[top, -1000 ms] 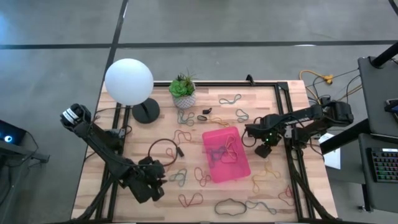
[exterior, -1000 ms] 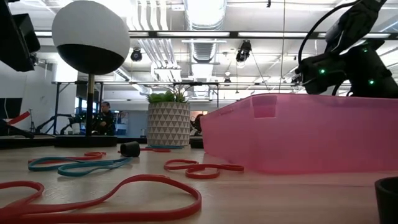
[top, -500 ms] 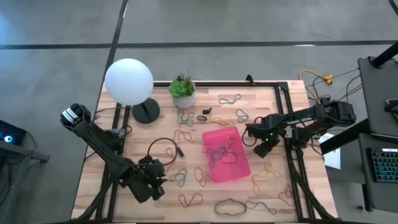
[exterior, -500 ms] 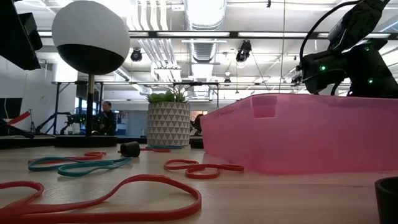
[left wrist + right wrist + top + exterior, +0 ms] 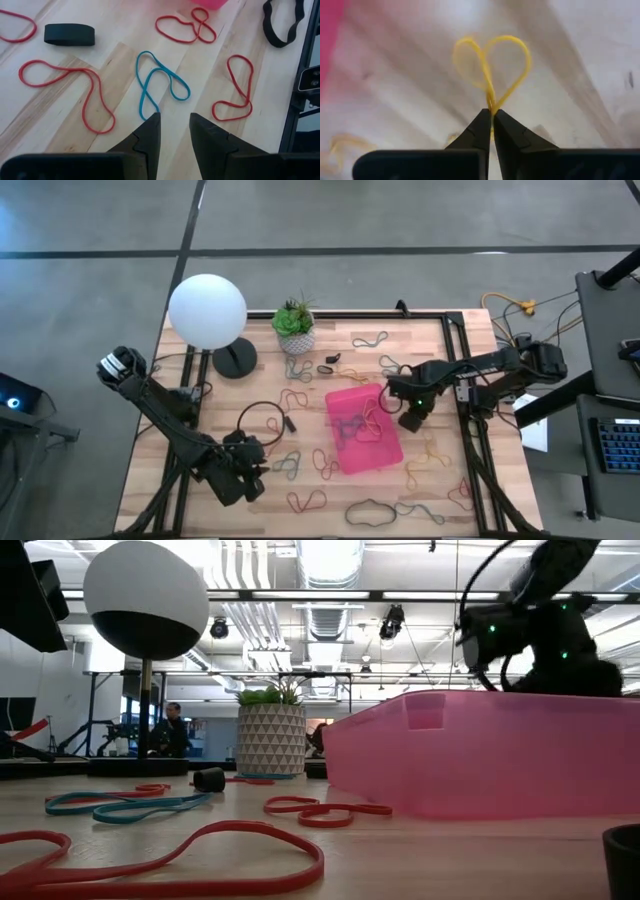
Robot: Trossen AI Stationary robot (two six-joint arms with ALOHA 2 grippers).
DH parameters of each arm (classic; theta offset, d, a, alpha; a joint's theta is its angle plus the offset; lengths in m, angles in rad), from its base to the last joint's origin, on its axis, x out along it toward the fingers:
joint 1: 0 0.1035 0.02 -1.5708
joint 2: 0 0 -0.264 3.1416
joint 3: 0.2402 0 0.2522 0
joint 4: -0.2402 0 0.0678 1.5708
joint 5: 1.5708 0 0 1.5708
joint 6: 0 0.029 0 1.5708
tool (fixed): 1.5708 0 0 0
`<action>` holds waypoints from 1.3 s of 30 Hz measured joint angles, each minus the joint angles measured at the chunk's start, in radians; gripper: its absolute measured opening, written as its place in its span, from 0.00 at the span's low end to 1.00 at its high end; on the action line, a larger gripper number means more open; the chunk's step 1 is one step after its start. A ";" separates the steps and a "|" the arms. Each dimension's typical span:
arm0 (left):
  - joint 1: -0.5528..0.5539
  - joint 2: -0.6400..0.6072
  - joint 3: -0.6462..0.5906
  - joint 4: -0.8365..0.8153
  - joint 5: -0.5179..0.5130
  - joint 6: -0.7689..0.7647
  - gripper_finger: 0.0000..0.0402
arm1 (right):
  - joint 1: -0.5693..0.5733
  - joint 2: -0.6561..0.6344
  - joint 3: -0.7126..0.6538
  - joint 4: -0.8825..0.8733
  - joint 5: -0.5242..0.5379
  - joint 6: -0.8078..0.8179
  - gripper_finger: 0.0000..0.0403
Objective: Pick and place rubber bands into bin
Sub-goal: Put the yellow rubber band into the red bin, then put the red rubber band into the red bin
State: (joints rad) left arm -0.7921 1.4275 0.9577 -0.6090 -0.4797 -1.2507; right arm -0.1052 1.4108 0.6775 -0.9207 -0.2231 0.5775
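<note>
The pink bin (image 5: pixel 362 430) lies at mid-table and fills the right of the low view (image 5: pixel 480 765); a few rubber bands lie in it. Many more rubber bands lie loose on the wood around it, among them a blue one (image 5: pixel 160 85) and red ones (image 5: pixel 67 90). My right gripper (image 5: pixel 408 418) is just off the bin's right edge, pointing steeply down, shut on a yellow rubber band (image 5: pixel 490 65). My left gripper (image 5: pixel 238 477) waits near the front left, open (image 5: pixel 175 125), with nothing between its fingers, above the blue band. My right gripper pinches the yellow rubber band between its two fingertips at one spot (image 5: pixel 491 106) where two strands run together. The fingers come from above, pointing down. Beyond the tips the band spreads into two slack loops like a heart; whether it is clear of the table I cannot tell.
A lamp with a white globe (image 5: pixel 207 310) and a potted plant (image 5: pixel 294 330) stand at the far left. A black cable (image 5: pixel 262 420) loops left of the bin. A wide black band (image 5: pixel 69 34) lies near the left gripper. A dark frame (image 5: pixel 465 430) runs along the table's right side.
My right gripper has shut on the yellow rubber band, then gone up and toward the table's left, closer to the bin's right edge, tipping a little as it rose. The band has come up with it.
</note>
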 joint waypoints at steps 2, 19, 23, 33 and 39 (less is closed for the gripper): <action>0.000 0.000 0.000 0.001 0.000 0.000 0.22 | 0.003 -0.017 0.056 0.014 -0.002 -0.007 0.02; 0.000 0.001 0.001 0.011 -0.024 0.000 0.22 | 0.066 0.066 0.499 0.093 0.062 -0.043 0.08; 0.000 0.001 0.000 0.019 -0.024 0.000 0.22 | 0.097 0.156 0.552 0.086 0.084 -0.080 0.21; -0.006 0.001 -0.006 0.026 -0.023 0.000 0.22 | 0.104 0.175 0.654 -0.103 0.344 -0.122 0.55; -0.005 0.001 -0.020 0.026 -0.023 -0.005 0.22 | -0.060 0.133 0.624 -0.227 0.272 -0.037 0.57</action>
State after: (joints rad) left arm -0.7975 1.4284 0.9381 -0.5830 -0.5031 -1.2555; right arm -0.1653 1.5436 1.3017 -1.1475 0.0489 0.5401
